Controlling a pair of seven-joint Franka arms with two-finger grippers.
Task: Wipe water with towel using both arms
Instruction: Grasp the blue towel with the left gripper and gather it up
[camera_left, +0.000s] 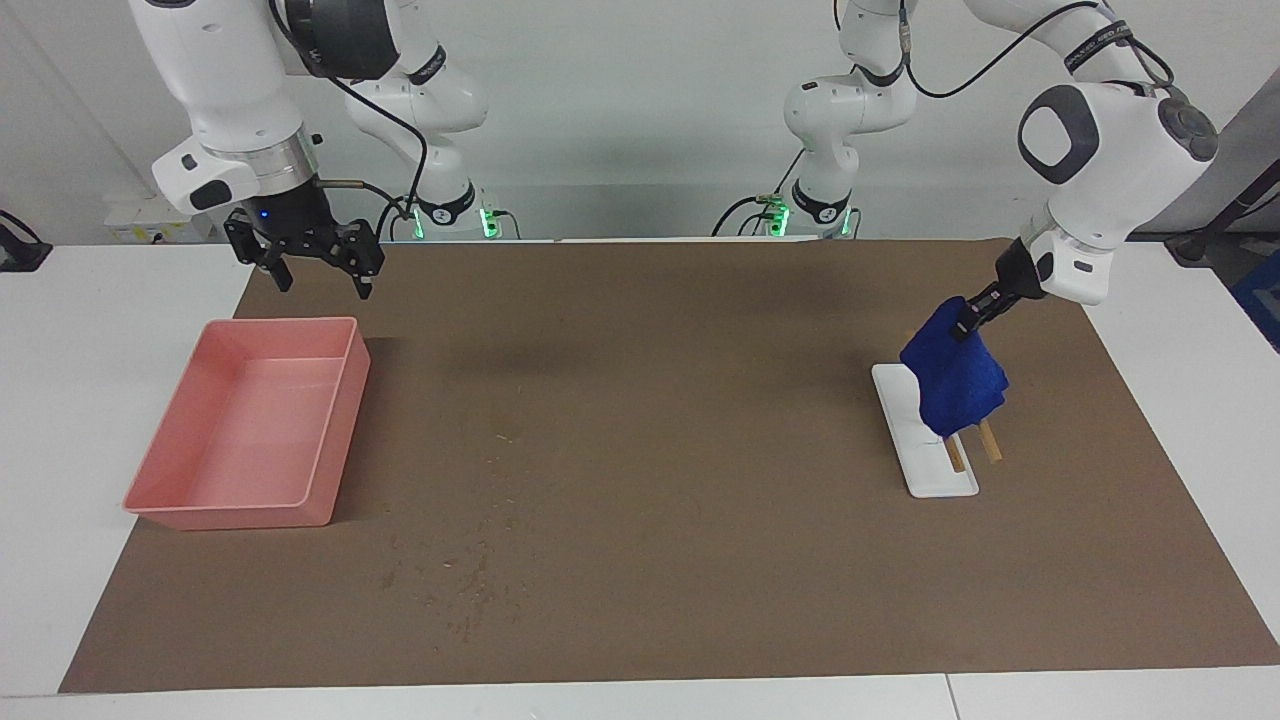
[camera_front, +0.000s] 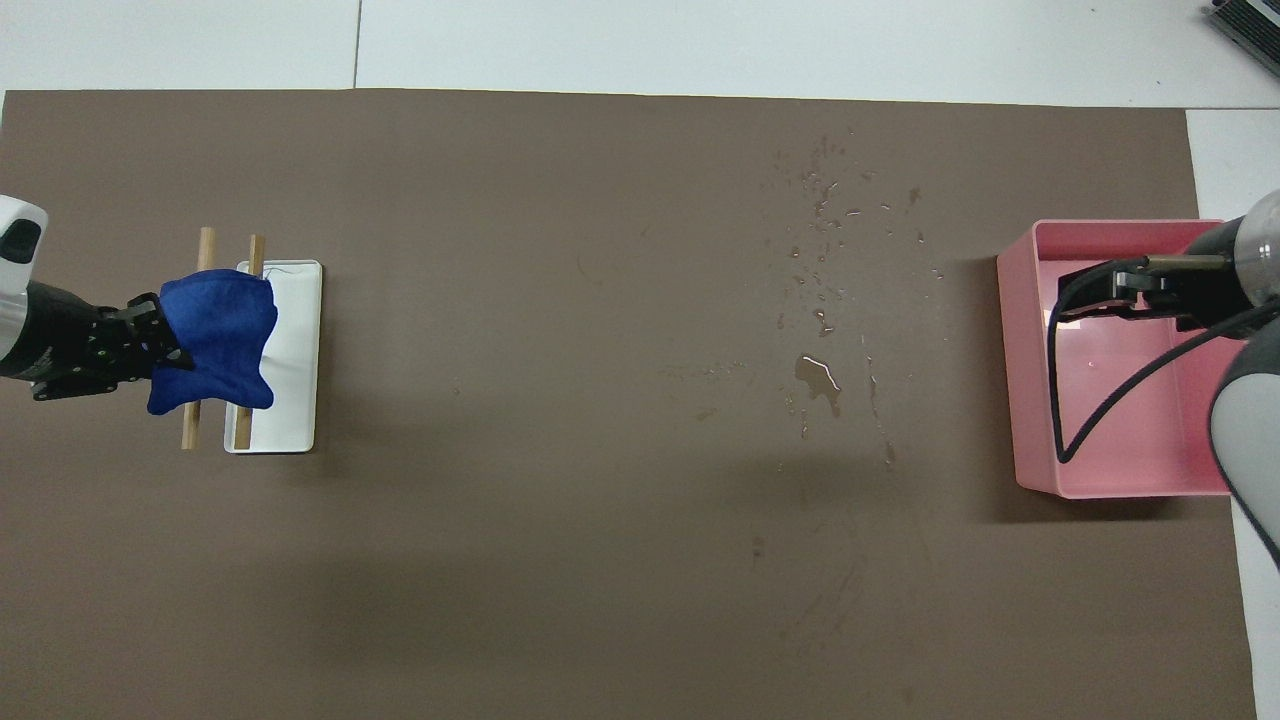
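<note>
Facing view shows the left gripper (camera_left: 968, 322) pinching one corner of the towel (camera_left: 955, 385), which dangles over the white tray (camera_left: 925, 470), so it could slip free before reaching the water (camera_front: 818, 375); the right gripper (camera_left: 318, 272) waits spread over the pink tray (camera_left: 240, 510).

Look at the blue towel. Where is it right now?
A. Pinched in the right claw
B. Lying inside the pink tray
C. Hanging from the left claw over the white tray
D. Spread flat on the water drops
C: the towel dangles from the left claw, pinched shut on its top corner, above the white tray and two wooden sticks; the right claw waits open and empty by the pink tray.
</note>
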